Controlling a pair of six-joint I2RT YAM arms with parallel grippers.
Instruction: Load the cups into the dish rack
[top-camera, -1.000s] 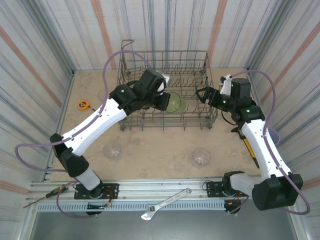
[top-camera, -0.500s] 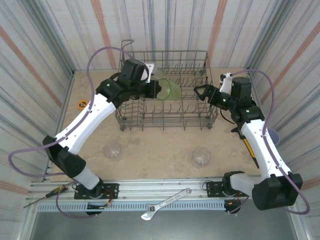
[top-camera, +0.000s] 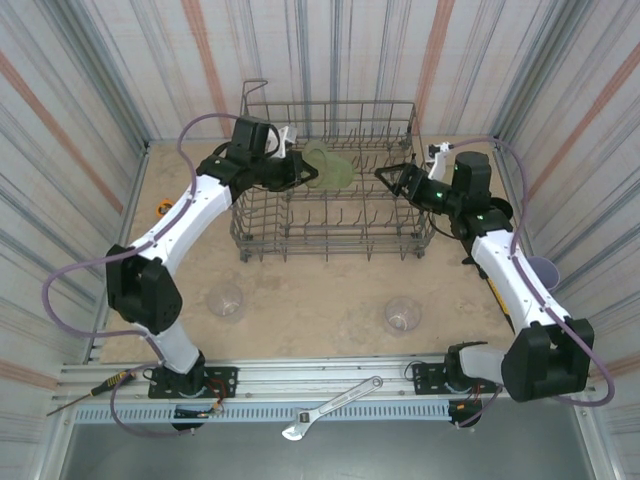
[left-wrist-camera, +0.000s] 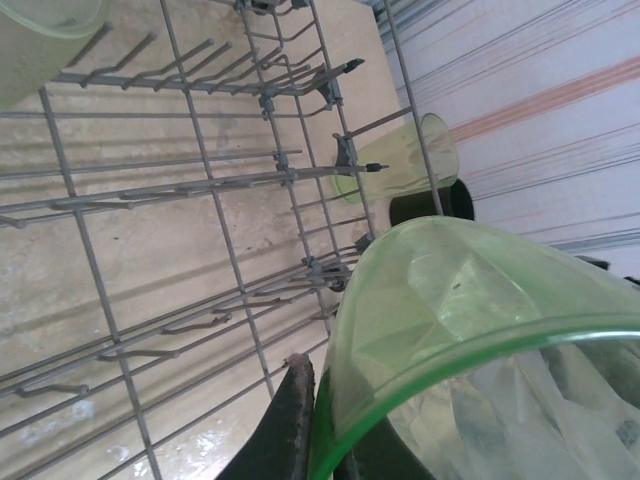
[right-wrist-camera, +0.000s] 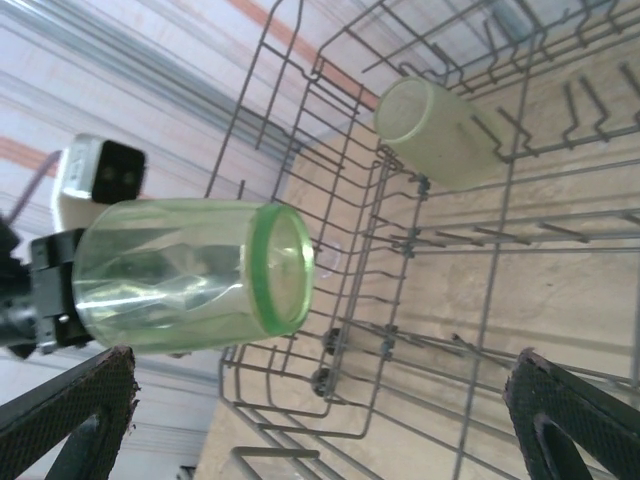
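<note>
My left gripper (top-camera: 299, 170) is shut on the rim of a translucent green cup (top-camera: 336, 170), which it holds on its side above the far left part of the dish rack (top-camera: 300, 240). In the left wrist view the cup (left-wrist-camera: 470, 320) is pinched between the dark fingers (left-wrist-camera: 293, 410). The right wrist view shows that cup (right-wrist-camera: 190, 275) hanging over the rack wires (right-wrist-camera: 490, 290), and a pale yellow-green cup (right-wrist-camera: 440, 130) lying inside. My right gripper (top-camera: 393, 180) stands open over the rack's right wall with nothing between its fingers (right-wrist-camera: 70, 410).
Two clear cups (top-camera: 226, 298) (top-camera: 403, 314) stand on the table in front of the rack. A lavender cup (top-camera: 546, 268) sits by the right wall, an orange tape measure (top-camera: 165, 208) at the left. Beyond the rack wall are a yellow-green cup (left-wrist-camera: 400, 165) and a black cup (left-wrist-camera: 430, 205).
My left arm has carried the green cup from the rack's middle toward its far side. My right gripper has crept left over the rack's right wall, still open.
</note>
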